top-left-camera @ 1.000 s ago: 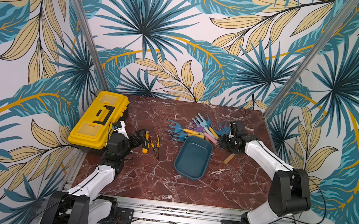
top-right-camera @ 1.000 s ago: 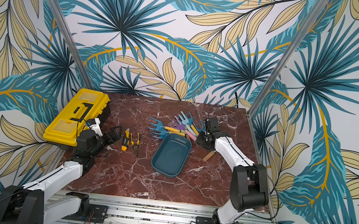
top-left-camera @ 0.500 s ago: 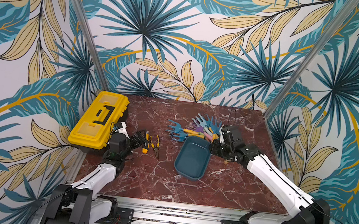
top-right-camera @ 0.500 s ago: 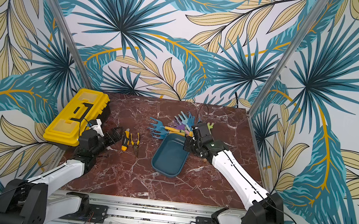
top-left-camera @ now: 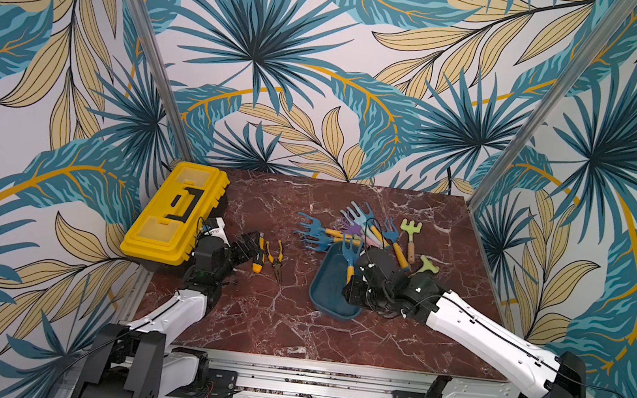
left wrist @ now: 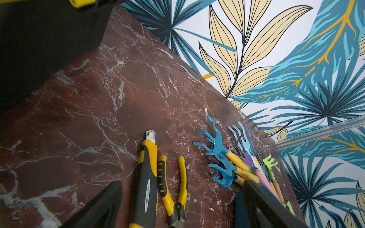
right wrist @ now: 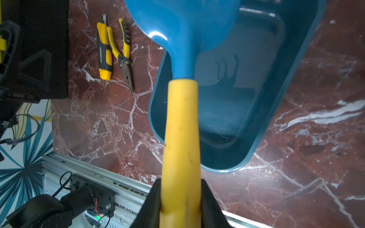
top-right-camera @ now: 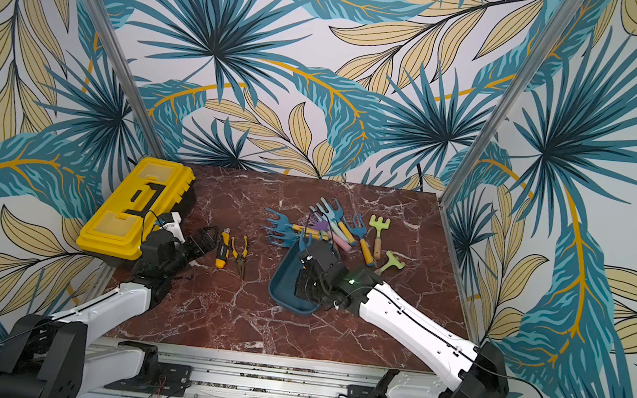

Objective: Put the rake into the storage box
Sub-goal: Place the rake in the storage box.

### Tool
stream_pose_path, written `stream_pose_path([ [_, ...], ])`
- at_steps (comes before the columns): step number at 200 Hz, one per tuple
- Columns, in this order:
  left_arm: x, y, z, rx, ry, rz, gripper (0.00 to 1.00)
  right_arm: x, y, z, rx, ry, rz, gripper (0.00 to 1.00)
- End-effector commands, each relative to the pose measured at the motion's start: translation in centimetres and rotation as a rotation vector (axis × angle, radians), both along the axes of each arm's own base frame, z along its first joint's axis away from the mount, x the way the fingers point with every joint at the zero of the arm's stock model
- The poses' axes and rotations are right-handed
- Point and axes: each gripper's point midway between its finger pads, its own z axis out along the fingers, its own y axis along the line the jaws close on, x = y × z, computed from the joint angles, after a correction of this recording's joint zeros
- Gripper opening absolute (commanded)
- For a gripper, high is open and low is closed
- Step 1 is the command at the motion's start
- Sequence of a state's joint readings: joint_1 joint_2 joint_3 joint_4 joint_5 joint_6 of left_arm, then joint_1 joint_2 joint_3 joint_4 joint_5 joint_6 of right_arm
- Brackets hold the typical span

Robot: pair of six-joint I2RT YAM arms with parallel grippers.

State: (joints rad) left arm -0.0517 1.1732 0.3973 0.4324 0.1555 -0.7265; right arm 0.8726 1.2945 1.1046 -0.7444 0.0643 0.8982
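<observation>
Findings on inspection of the worktop [top-left-camera: 272, 326]:

1. The right gripper [right wrist: 180, 197] was clamped narrowly on the yellow handle of a rake [right wrist: 181, 128] with a blue head. Both fingers [right wrist: 152, 199] pressed against the handle's sides near its end.

2. We found the rake held over the storage box [top-left-camera: 314, 290], its head pointing toward the far wall. In the right wrist view, the handle crossed the box's near rim and the head lay over the interior. We could not tell whether any part of the rake touched the box.

3. The storage box sat on the worktop near its middle, lidless, one long side just beside the right arm's wrist. The same placement showed in both top views [top-right-camera: 284, 278].

4. A pile of rakes [top-left-camera: 358, 229] in blue, purple, pink and green lay just beyond the box's far end, handles overlapping. One green rake [top-left-camera: 426, 265] lay apart from the pile, close to the right arm.

5. The left gripper [top-left-camera: 247, 242] stood with its jaws wide apart and held nothing. It was positioned beside the yellow toolbox [top-left-camera: 177, 211] at the worktop's left edge.

6. A utility knife [left wrist: 147, 177] and a pair of pliers [left wrist: 173, 187] lay side by side on the worktop just ahead of the left gripper, between the toolbox and the storage box; neither tool was touched by a finger
</observation>
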Motion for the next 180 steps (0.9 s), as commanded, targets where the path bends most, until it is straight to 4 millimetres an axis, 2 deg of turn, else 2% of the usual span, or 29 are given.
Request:
stream_pose_path([
  [1, -0.3, -0.3, -0.2, -0.008, -0.012, -0.013, 1.00, -0.9, -1.0, -1.6, -0.071, 0.043, -0.082, 0.17],
  [31, -0.4, -0.4, 0.0, -0.015, -0.015, -0.019, 1.00, -1.3, -0.5, -2.2, -0.114, 0.046, -0.093, 0.17],
  [72, -0.7, -0.3, 0.4, -0.010, -0.025, -0.015, 1.00, -1.2, -0.1, -4.0, -0.175, 0.069, -0.133, 0.17],
  [108, -0.7, -0.3, 0.6, -0.008, -0.031, -0.015, 1.00, 0.2, 0.4, -4.5, -0.234, 0.042, -0.153, 0.17],
  [163, -0.7, -0.3, 0.6, -0.011, -0.030, -0.016, 1.00, 2.2, 2.2, -6.3, -0.309, 0.041, -0.150, 0.18],
  [180, -0.7, -0.4, 0.6, -0.011, -0.031, -0.017, 1.00, 2.2, 3.0, -7.2, -0.311, 0.072, -0.151, 0.18],
])
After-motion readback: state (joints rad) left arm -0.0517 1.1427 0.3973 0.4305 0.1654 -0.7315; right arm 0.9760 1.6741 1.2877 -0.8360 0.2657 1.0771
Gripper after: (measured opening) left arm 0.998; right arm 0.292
